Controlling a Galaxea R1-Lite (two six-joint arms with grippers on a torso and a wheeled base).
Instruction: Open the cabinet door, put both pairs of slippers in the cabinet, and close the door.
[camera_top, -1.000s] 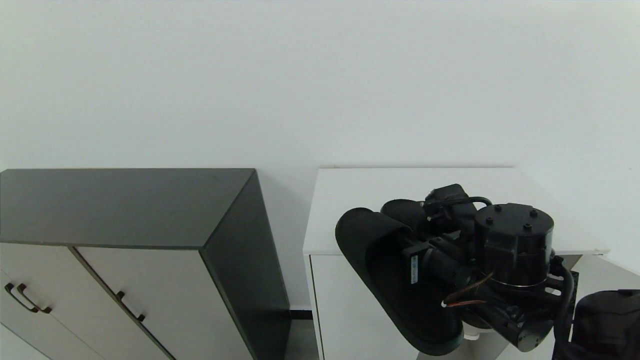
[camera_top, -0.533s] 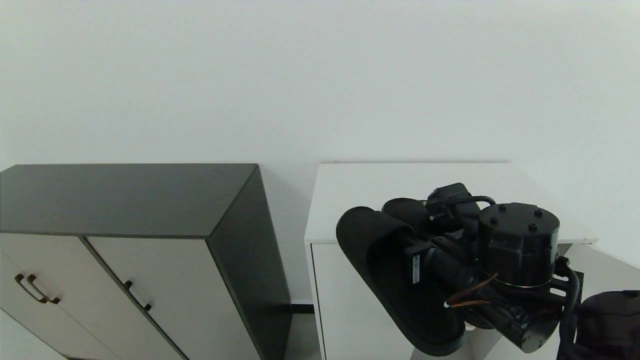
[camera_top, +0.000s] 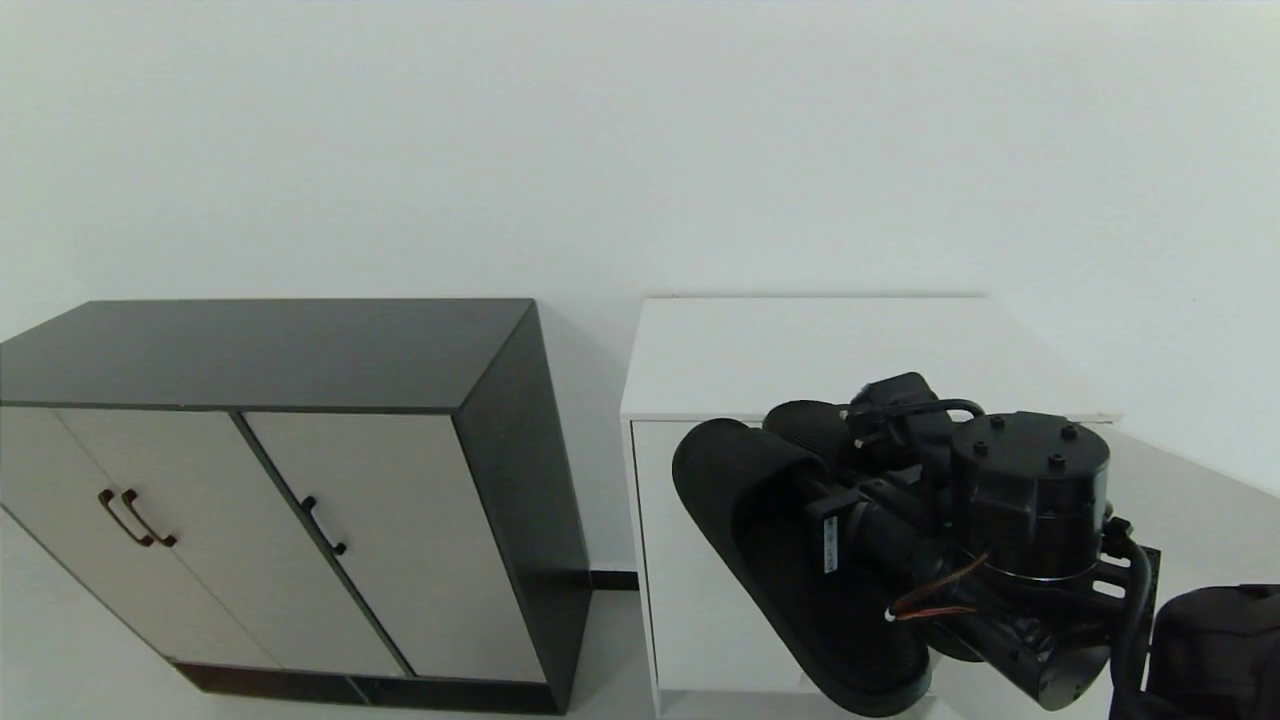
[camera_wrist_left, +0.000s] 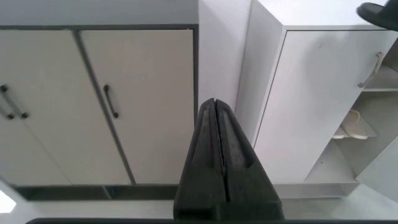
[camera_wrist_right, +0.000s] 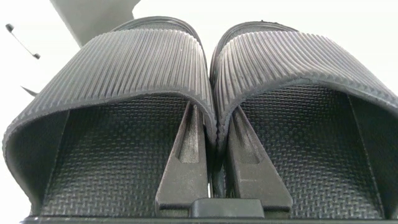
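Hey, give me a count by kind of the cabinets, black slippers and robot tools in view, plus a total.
Cabinets: 2, the dark-topped cabinet and the white cabinet.
Slippers: 2 black slippers, both pinched in the right tool.
Tools: 2, the right tool and the shut left tool.
Total: 6.

You've got the floor (camera_top: 70, 670) carrying two cabs side by side, narrow gap btwn them, both against the wall. The dark cab (camera_top: 260, 350) on the left has a black top & side; its beige doors (camera_top: 400, 540) are shut, w/ dark bar handles (camera_top: 323, 525). The white cab (camera_top: 800, 350) stands to its right. In the left wrist view you see inside the white cab: shelves (camera_wrist_left: 380, 89), w/ a pair of pale slippers (camera_wrist_left: 353, 126) lying on the lower one in view.
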